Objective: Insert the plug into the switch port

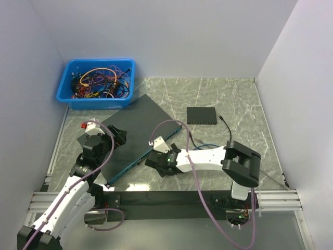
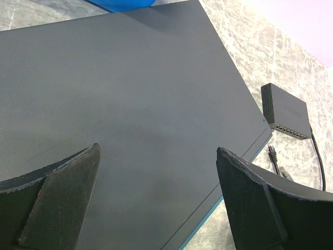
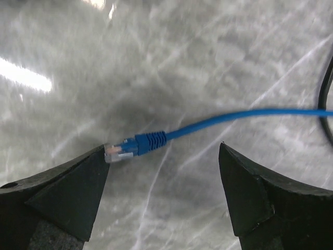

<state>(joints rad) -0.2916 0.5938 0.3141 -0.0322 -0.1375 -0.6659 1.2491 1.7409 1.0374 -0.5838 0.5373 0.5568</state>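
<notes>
I see right gripper (image 3: 162,156) jaws wide apart around the plug (image 3: 116,151) lying on the table (image 3: 171,57); left gripper (image 2: 158,156) apart above switch (image 2: 130,88)

Blue cable (image 3: 234,117), clear plug (image 3: 115,151); dark grey switch (image 2: 130,94); grey marbled table (image 3: 156,62); blue bin (image 1: 93,103).

Left claw (image 2: 157,151): fingers spread wide, nothing between them, above the large switch (image 2: 130,94).
Large switch: flat dark top, blue strip along its right edge.
Small box (image 2: 283,109): black, on the worktop (image 2: 244,52), apart from the switch; row of ports on one face.
Black cable (image 2: 318,161): lies beside the box's right end.
Blue bin (image 2: 125,4): at top edge.
</notes>
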